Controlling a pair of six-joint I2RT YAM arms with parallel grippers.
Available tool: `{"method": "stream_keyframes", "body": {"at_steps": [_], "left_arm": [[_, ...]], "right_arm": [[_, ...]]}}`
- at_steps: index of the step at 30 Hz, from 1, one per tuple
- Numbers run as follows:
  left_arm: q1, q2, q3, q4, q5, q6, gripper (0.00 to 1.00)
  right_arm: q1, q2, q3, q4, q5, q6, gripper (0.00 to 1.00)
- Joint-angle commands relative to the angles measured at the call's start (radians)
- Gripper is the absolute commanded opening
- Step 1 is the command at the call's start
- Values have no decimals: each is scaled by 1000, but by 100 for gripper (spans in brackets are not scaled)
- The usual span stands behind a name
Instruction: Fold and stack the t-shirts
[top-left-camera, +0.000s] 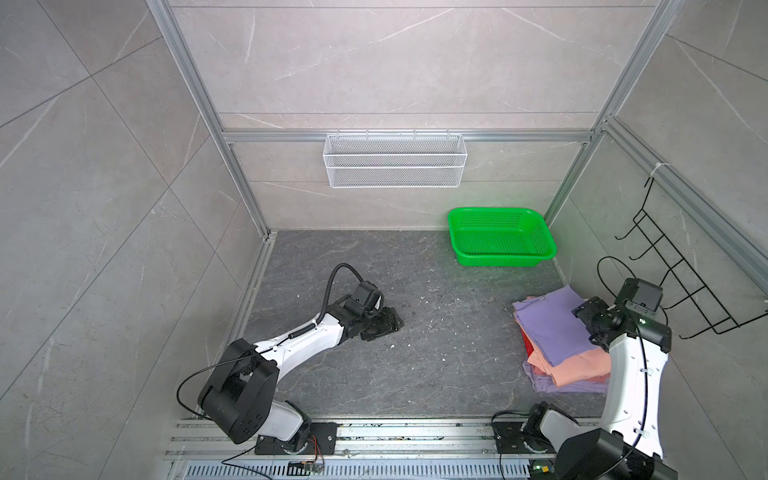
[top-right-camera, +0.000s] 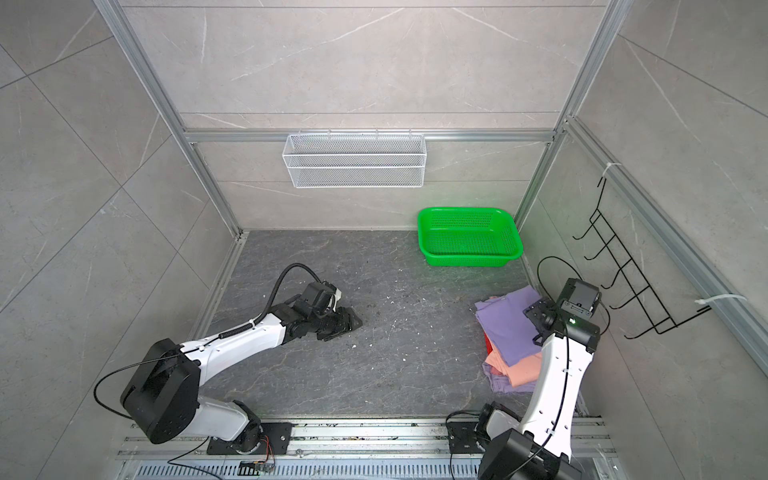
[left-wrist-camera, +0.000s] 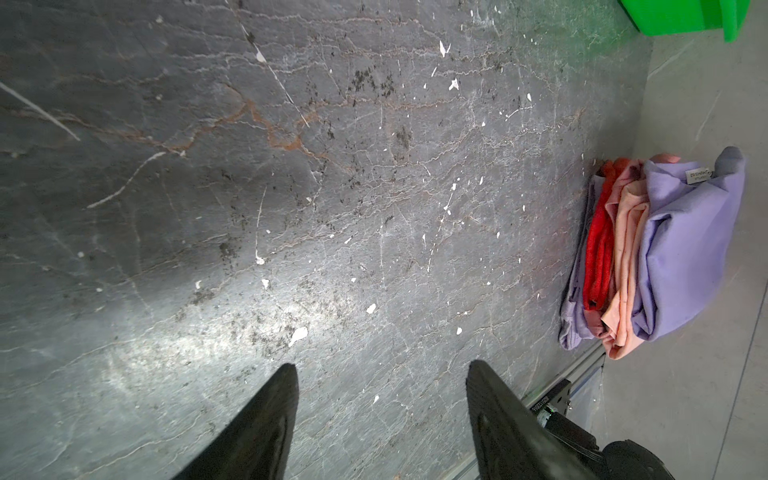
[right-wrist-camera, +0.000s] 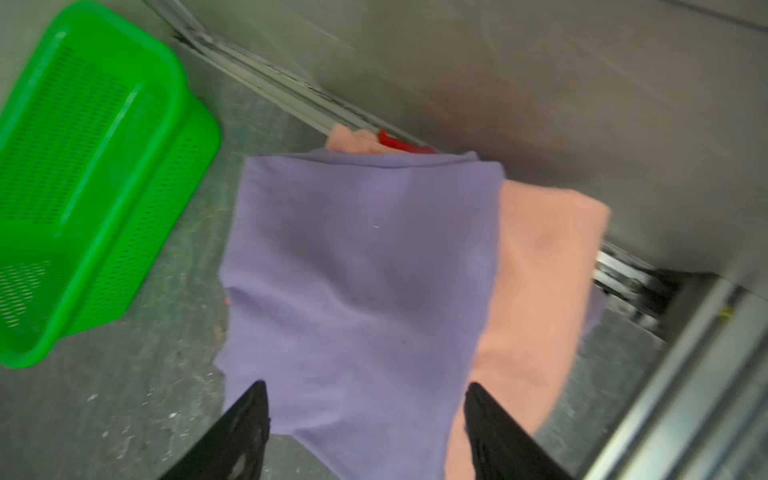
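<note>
— Jaws first: how do the left jaws stand?

— Spread wide. In the left wrist view the two black fingertips are apart, with only bare, speckled worktop between them. The left arm reaches low over the worktop, left of centre, in both top views.

— And the right jaws?

— Also released. The right wrist view, somewhat blurred, shows them parted above the top lavender t-shirt, gripping none of it. Whether they touch the cloth I cannot tell. The right arm bends over the pile.

— Where is the pile?

— At the right edge of the worktop, by the side wall, nearer the camera than the green mesh basket and apart from it. The folded lavender t-shirt lies on top. A salmon pink t-shirt under it sticks out toward the front. Below that is a strip of red cloth, and another lavender layer is at the bottom. The edges are not lined up.
</note>
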Motion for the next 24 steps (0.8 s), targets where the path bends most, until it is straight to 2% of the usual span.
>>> {"method": "stream_keyframes", "body": {"at_steps": [1, 5, 12, 14, 19, 24], "left_arm": [[3, -56, 3, 10, -9, 38, 67], [4, -127, -27, 14, -60, 43, 67], [8, -232, -36, -47, -162, 63, 69], [11, -252, -34, -65, -182, 68, 69], [19, -311, -40, -102, -247, 79, 70], [36, -381, -37, -147, -331, 112, 72]], "right_arm": [[-1, 80, 3, 134, -164, 8, 71], [-2, 139, -45, 207, -179, 12, 68], [-8, 167, -183, 209, 13, 48, 65], [-20, 174, -224, 214, 37, 50, 65], [-67, 184, -311, 249, 49, 75, 61], [-79, 125, -316, 280, -24, 62, 66]]}}
